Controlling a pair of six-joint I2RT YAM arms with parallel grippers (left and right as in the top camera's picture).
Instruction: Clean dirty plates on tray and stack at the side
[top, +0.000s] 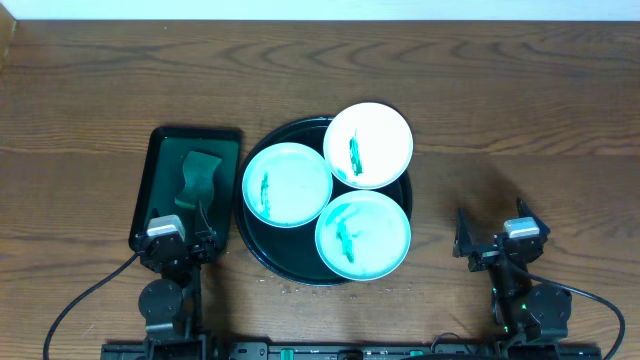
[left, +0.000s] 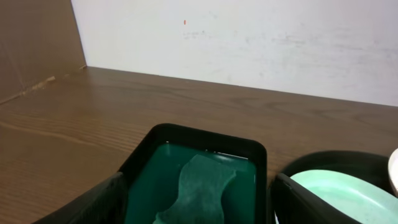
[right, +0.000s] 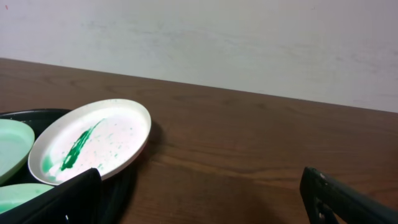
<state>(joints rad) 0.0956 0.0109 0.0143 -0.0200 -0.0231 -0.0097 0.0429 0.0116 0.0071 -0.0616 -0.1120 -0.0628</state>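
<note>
The round black tray (top: 262, 250) holds three plates, each with a teal-green smear: a mint one on the left (top: 287, 184), a mint one at the front (top: 363, 234) and a white one at the back right (top: 368, 145). The white plate overhangs the tray's rim; it also shows in the right wrist view (right: 93, 140). My left gripper (top: 178, 240) is open and empty over the near end of the rectangular green tray. My right gripper (top: 492, 243) is open and empty over bare table right of the black tray.
A rectangular dark green tray (top: 152, 170) left of the black tray holds a green sponge (top: 201, 175); the sponge also shows in the left wrist view (left: 202, 190). Bare wooden table (top: 520, 120) lies right of and behind the tray.
</note>
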